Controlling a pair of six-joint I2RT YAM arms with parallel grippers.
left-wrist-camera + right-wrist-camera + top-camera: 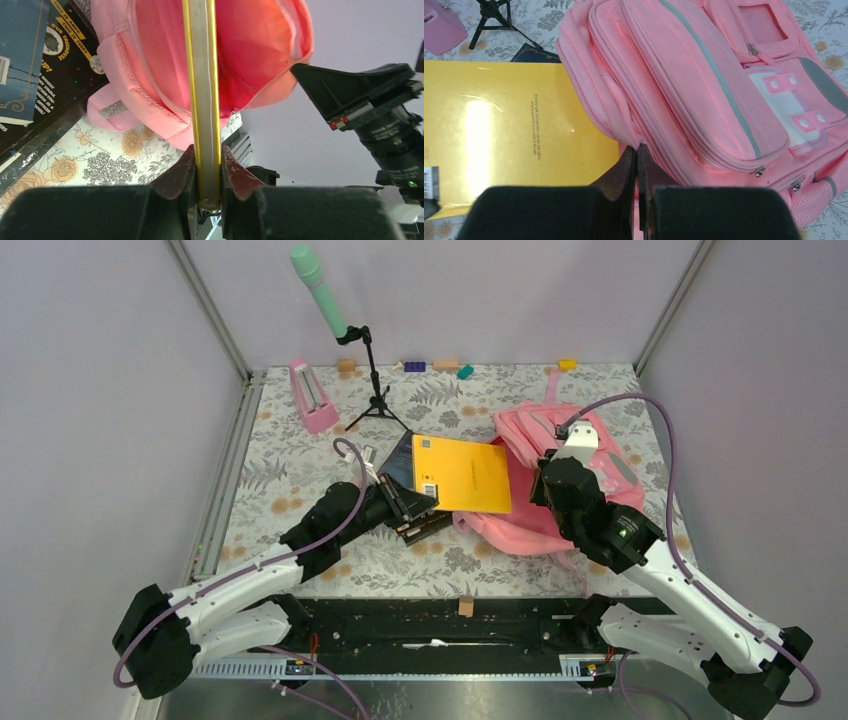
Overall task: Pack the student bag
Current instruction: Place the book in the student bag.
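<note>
The student bag (523, 430) is a soft pink backpack lying right of centre, its front pockets and grey strip (724, 95) facing up. My right gripper (637, 150) is shut on the fabric rim of the bag's opening, holding it up. My left gripper (206, 160) is shut on a yellow book (462, 473). The left wrist view shows that book (201, 75) edge-on, reaching into the bag's open pink mouth (250, 55). A dark blue book (400, 462) and a black one (60, 65) lie under the yellow book, beside the bag.
A pink metronome (313, 397) and a black tripod stand (372, 370) with a green microphone (318, 288) stand at the back left. Small coloured blocks (414, 366) line the back wall. A wooden block (465, 606) sits at the near edge. A metal rail (225, 480) borders the left.
</note>
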